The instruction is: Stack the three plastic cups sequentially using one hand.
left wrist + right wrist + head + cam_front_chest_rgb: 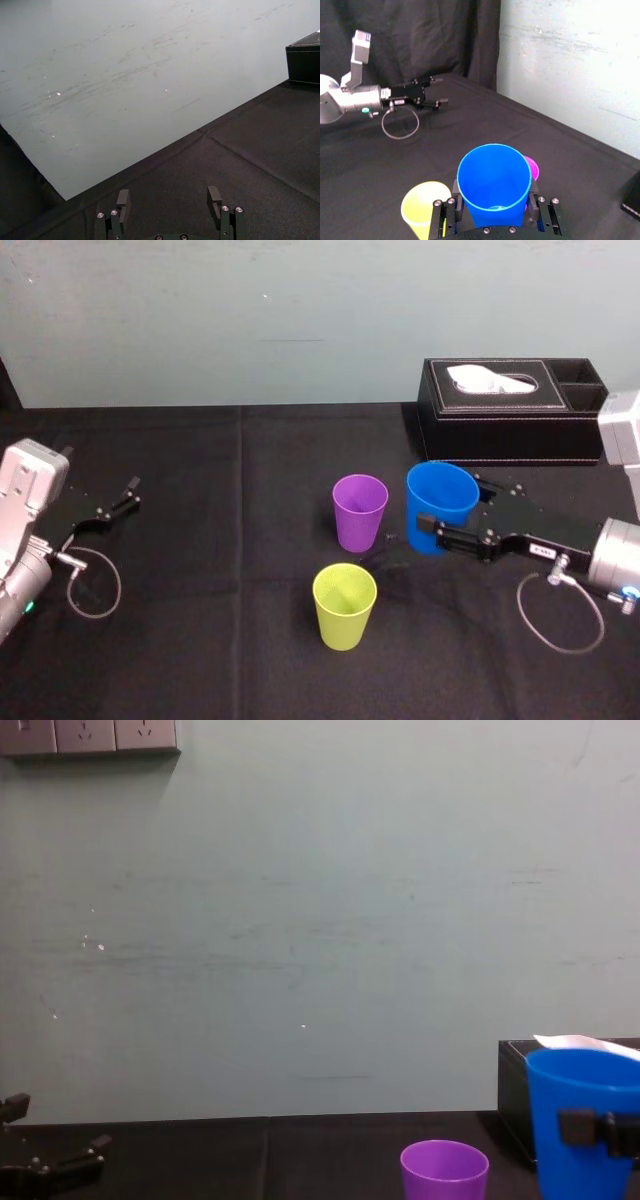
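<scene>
R claw (432, 525) clamped on blue cup (442, 495), held upright just right of purple cup (359, 512); yellow-green cup (344, 605) nearer robot, apart from both. L claw (128, 492) parked at table (200, 660) left, fingers apart, empty

nothing legible anywhere; small white label (543, 552) on the right gripper (426, 531), right of the blue cup (441, 502), too tiny to read.

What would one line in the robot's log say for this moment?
right gripper: gripping blue cup beside purple cup | yellow-green cup: standing alone | left gripper: parked open at left | stacked: none
</scene>
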